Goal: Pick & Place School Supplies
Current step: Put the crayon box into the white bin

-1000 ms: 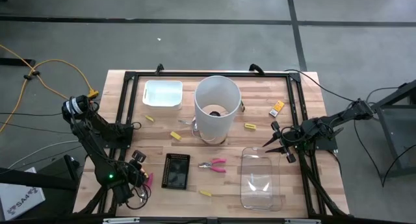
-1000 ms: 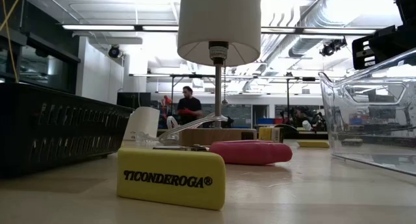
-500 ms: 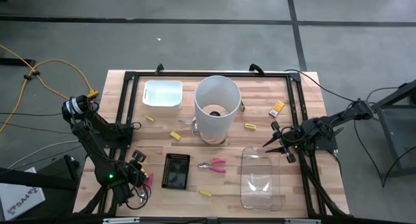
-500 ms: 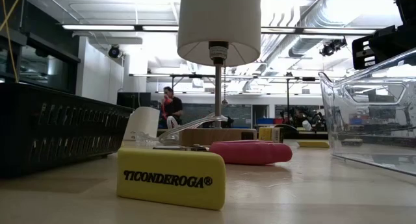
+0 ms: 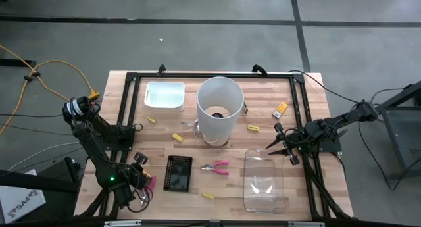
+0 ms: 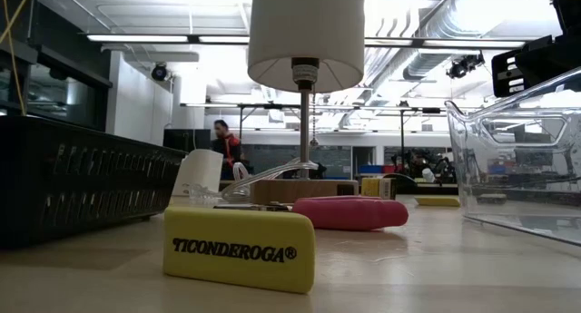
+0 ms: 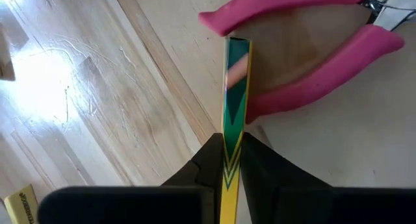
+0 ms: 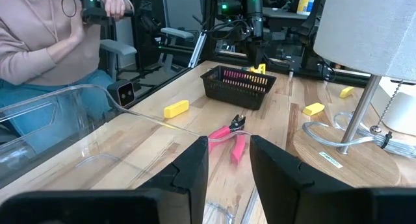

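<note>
Low view: small yellow oblong rubber eraser [image 6: 240,249] lying nearest the camera on the wooden table; black italic capitals on its long face read "TICONDEROGA" with a registered-mark sign after.

High view: white label [image 5: 22,202] on dark equipment at floor level beside the table's left edge; dark characters, roughly "SA4", not fully legible.

Other markings too small to read.

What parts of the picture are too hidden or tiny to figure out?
- The second pink-handled tool: its metal tip is cut off by the left wrist view's edge.
- The thin green-and-yellow piece in the left claw: seen edge-on, so I cannot tell what it is.
- The small yellow item near the table's far right: too small to identify.
- The black basket: any contents too small to see from above.
</note>
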